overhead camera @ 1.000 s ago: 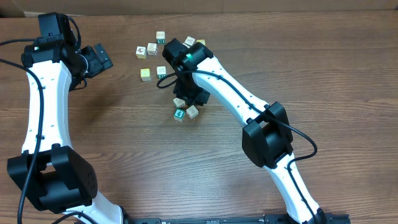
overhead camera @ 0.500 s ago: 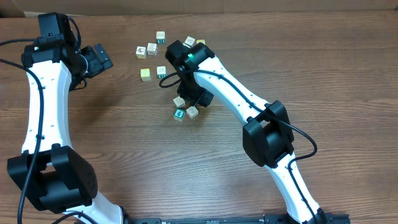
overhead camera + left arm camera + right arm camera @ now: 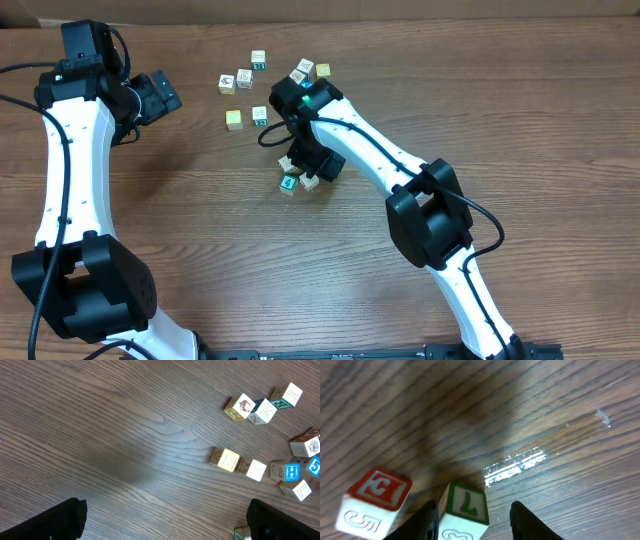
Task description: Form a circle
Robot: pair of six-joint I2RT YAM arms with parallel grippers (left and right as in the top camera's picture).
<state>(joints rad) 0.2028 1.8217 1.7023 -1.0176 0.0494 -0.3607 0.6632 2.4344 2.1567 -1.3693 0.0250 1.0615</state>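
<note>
The circle [image 3: 296,176] is a small cluster of tiny letter cubes at mid-table, one of them teal-faced [image 3: 288,183]. My right gripper [image 3: 308,168] hangs directly over it and hides part of it. In the right wrist view the right gripper [image 3: 474,509] is open. A green-framed cube [image 3: 463,510] stands between its fingers, against the left finger [image 3: 429,521], with a gap to the right one. A red-framed cube [image 3: 372,497] sits just outside to the left. My left gripper [image 3: 160,96] is wide open at the far left, away from the cubes and holding nothing [image 3: 165,527].
Several loose cubes lie behind the cluster, among them a yellow one [image 3: 233,119] and a white one [image 3: 258,58]. The left wrist view shows several cubes at its right side, including a yellow one [image 3: 225,459]. A glossy smear [image 3: 515,464] marks the wood.
My right gripper has shifted slightly toward the table's front over the cluster and its jaws have loosened a little. The left arm has not moved.
</note>
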